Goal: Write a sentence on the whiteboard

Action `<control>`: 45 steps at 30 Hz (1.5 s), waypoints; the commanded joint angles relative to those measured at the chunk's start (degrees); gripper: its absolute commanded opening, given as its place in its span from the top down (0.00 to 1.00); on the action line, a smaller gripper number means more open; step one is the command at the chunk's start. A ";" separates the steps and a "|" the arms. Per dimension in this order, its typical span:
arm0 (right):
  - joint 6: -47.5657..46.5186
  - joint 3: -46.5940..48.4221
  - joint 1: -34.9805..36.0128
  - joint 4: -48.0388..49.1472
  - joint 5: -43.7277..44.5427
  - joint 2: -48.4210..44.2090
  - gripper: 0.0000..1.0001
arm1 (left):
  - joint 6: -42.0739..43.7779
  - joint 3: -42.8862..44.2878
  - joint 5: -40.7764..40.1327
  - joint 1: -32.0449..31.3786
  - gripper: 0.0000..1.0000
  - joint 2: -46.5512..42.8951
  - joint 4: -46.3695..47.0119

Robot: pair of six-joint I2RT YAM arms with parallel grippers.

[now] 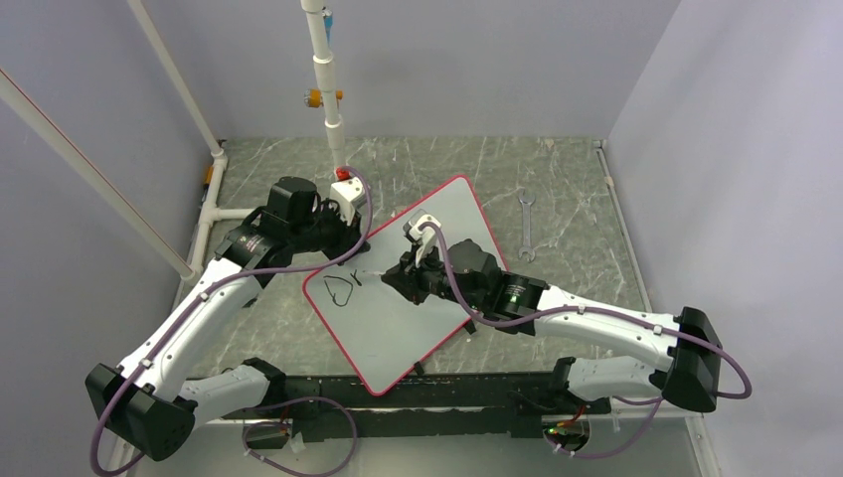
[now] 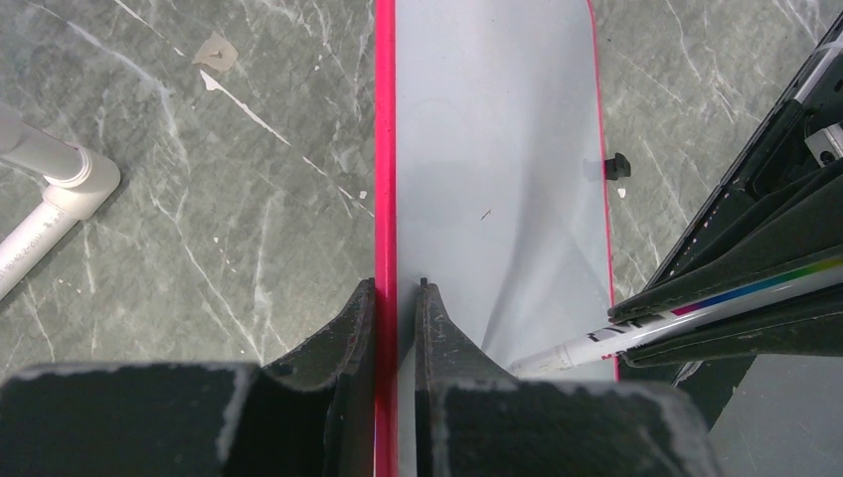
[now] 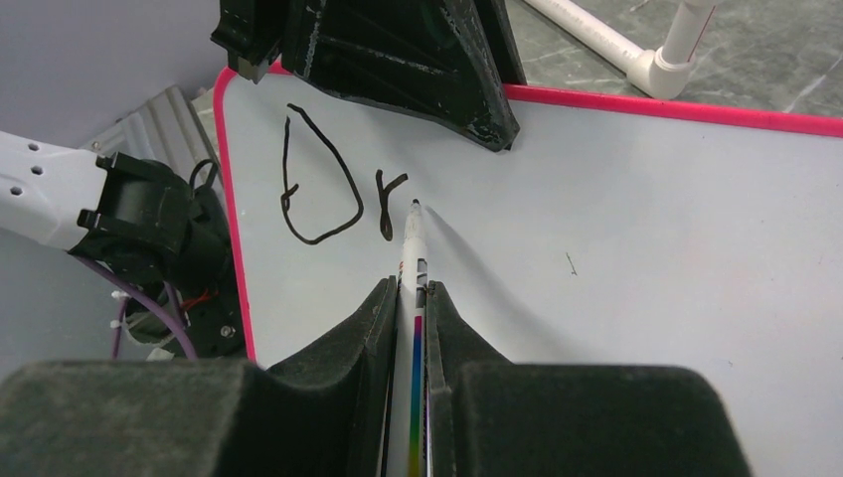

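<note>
The whiteboard [image 1: 398, 333], white with a thin red rim and rounded corners, is lying skewed, its long sides running from 8 toward 2 o'clock. The sentence [image 3: 323, 184] is showing only a black "Dr" near the board's 9 o'clock corner.

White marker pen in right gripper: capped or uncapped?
Uncapped: white marker pen shows a bare black tip beside the black handwritten "Dr" on the red-rimmed whiteboard.
</note>
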 commanded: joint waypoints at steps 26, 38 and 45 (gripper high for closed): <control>0.11 0.56 0.20 0.29 5.50 0.29 1.00 | 2.67 0.39 -4.11 -0.20 1.00 -0.03 0.17; -0.81 3.74 0.24 0.62 5.13 1.98 1.00 | 2.64 0.38 -3.94 -0.20 1.00 0.00 0.08; -0.41 5.11 0.29 1.23 2.82 3.81 1.00 | 2.60 0.40 -3.98 -0.19 1.00 -0.17 0.08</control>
